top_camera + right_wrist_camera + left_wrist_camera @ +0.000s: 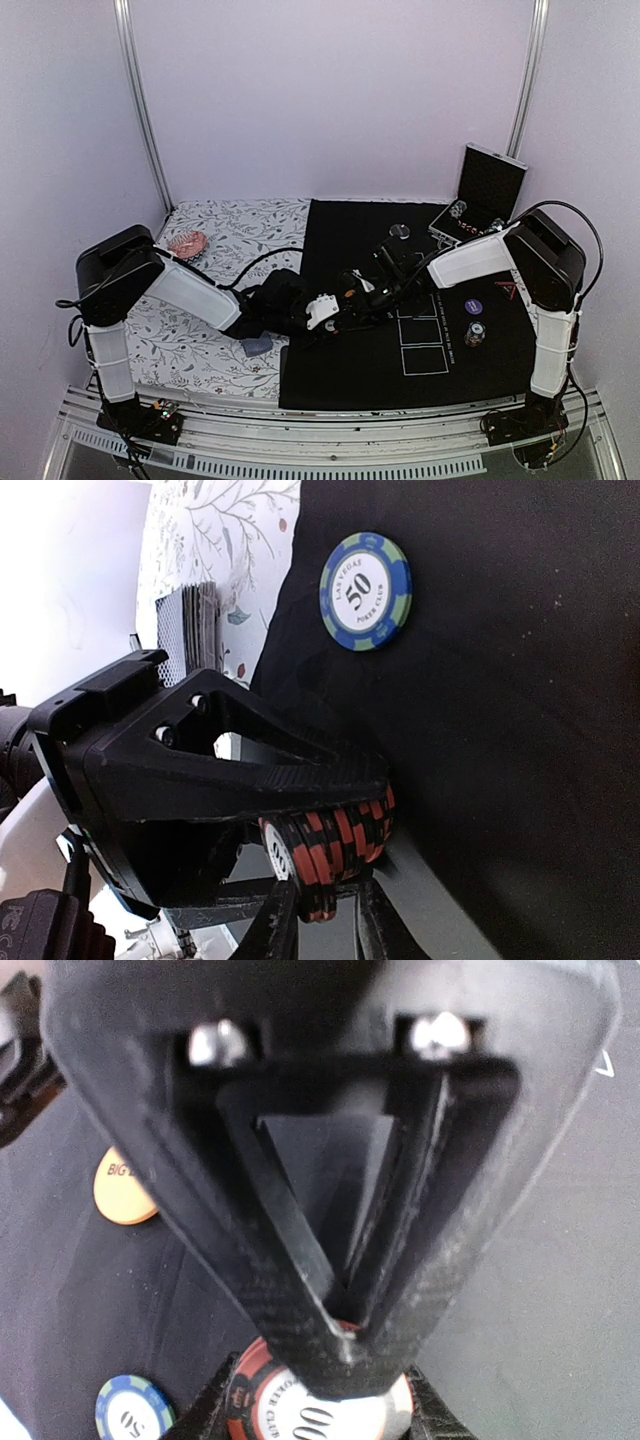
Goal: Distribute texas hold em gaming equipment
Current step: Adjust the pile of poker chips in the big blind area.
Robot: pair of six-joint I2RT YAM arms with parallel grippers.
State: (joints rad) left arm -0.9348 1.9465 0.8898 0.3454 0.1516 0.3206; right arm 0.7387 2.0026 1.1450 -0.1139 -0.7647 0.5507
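With the left end effector (345, 1360) clenched on the red-and-black chip stack (335, 845) over the black mat (520, 730), the right end effector (322, 925) straddles its end chip, grip unclear, and should squeeze squarely before peeling one away.

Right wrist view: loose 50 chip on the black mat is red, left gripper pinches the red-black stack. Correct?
No: the 50 chip is blue and green, as the right wrist view shows. It does lie on the black mat, and the left gripper pinches the red-black stack.
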